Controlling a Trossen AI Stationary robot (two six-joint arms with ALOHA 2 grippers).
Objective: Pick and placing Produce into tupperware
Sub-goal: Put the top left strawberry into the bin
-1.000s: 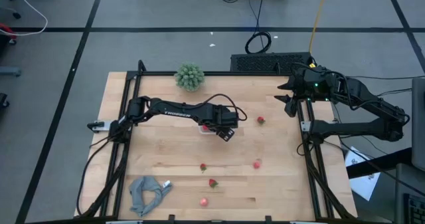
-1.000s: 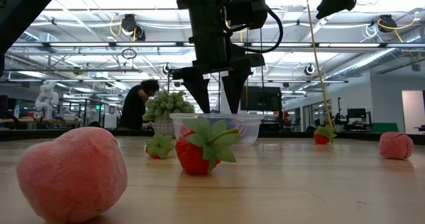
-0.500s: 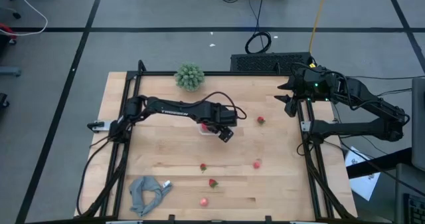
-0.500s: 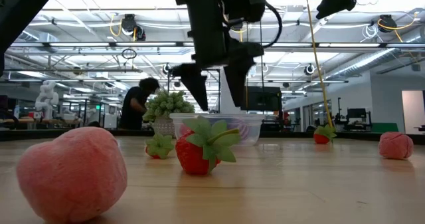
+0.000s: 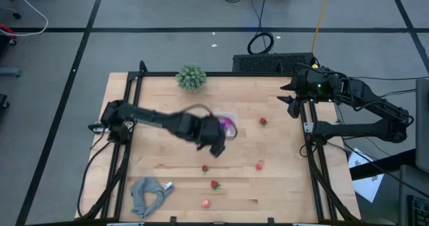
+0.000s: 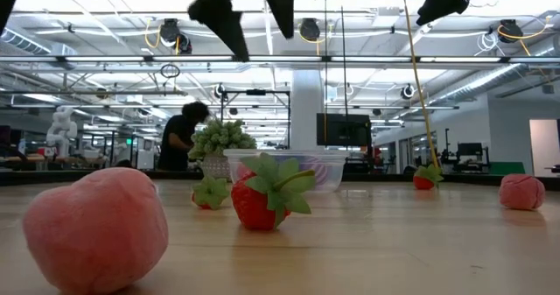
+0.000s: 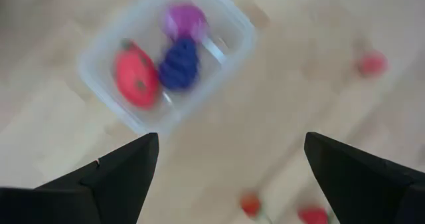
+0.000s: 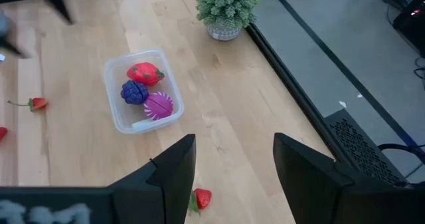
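Note:
The clear tupperware (image 5: 228, 126) stands mid-table and holds three produce pieces: a red one (image 8: 145, 72), a dark purple one (image 8: 134, 92) and a magenta one (image 8: 158, 105). My left gripper (image 5: 213, 147) is open and empty, raised high just on the near side of the container, and its fingers show at the top of the low view (image 6: 254, 6). Loose produce lies on the wood: a strawberry (image 5: 262, 121) to the right of the tupperware and several red and pink pieces (image 5: 214, 184) nearer the near edge. My right gripper (image 8: 232, 177) is open and waits above the right edge.
A green bushy ball in a pot (image 5: 191, 77) stands at the far edge. A grey cloth (image 5: 149, 192) lies at the near left corner. A strawberry lies on the wood between the tupperware and the right frame rail (image 5: 307, 129). A person stands in the room beyond the table (image 6: 179, 137).
My left gripper, which hung open right over the tupperware, has risen and swung toward the near edge, a little to the left, still open. The container, hidden under it before, now shows from above. The right arm has kept still.

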